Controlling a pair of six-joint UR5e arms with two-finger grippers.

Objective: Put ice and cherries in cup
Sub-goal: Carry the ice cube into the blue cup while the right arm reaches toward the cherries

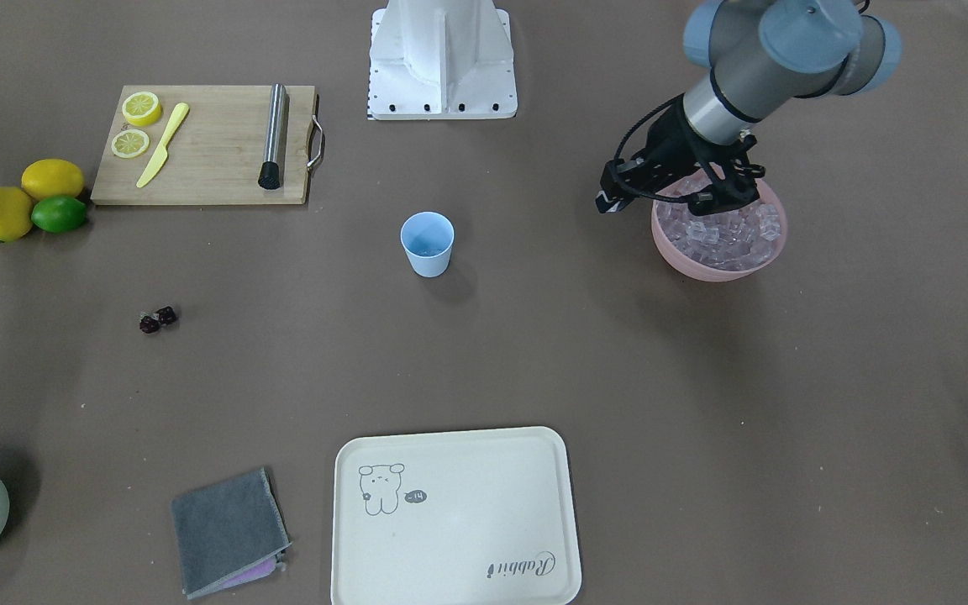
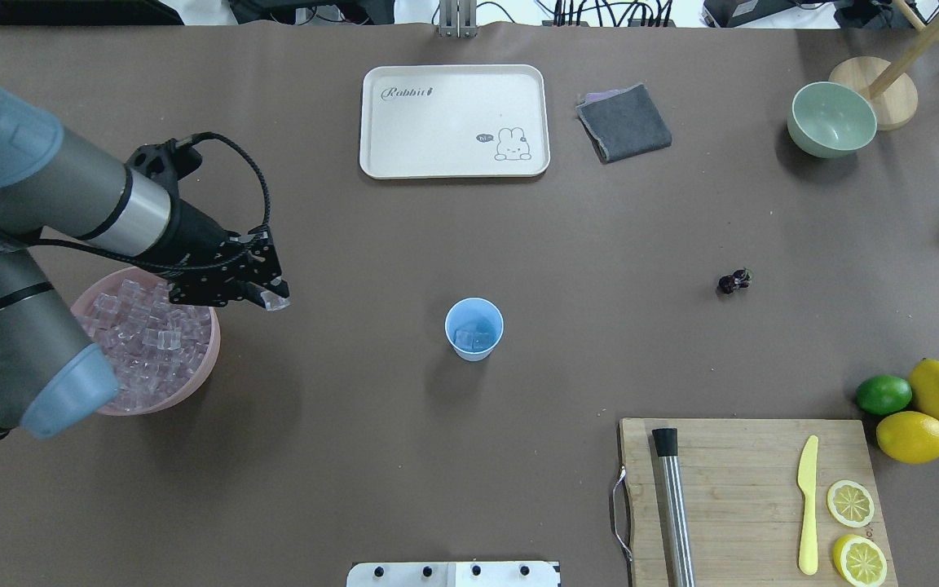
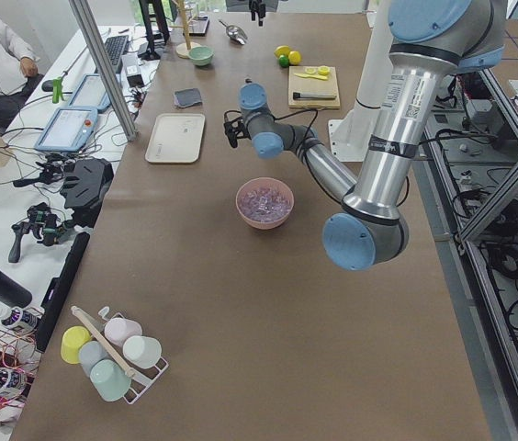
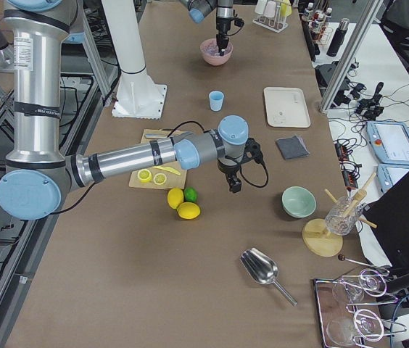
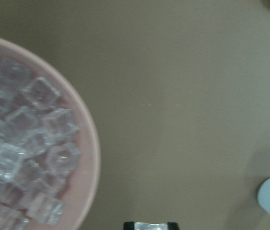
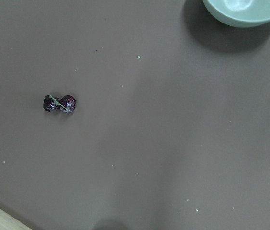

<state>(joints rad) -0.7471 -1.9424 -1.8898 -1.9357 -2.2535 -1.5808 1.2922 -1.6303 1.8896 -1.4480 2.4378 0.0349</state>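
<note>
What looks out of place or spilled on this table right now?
Nothing is spilled or tipped; the cup stands upright. Only the cherries look stray, lying loose on the bare table, far from the cup and cutting board.

Soft, even light from above fills the fixed views, sharp throughout; the cup (image 1: 428,244) and pale green bowl (image 2: 832,119) cast faint, blurred shadows on the bench (image 2: 339,456). The left wrist view is dim and soft, its ice (image 5: 29,153) out of focus.
</note>
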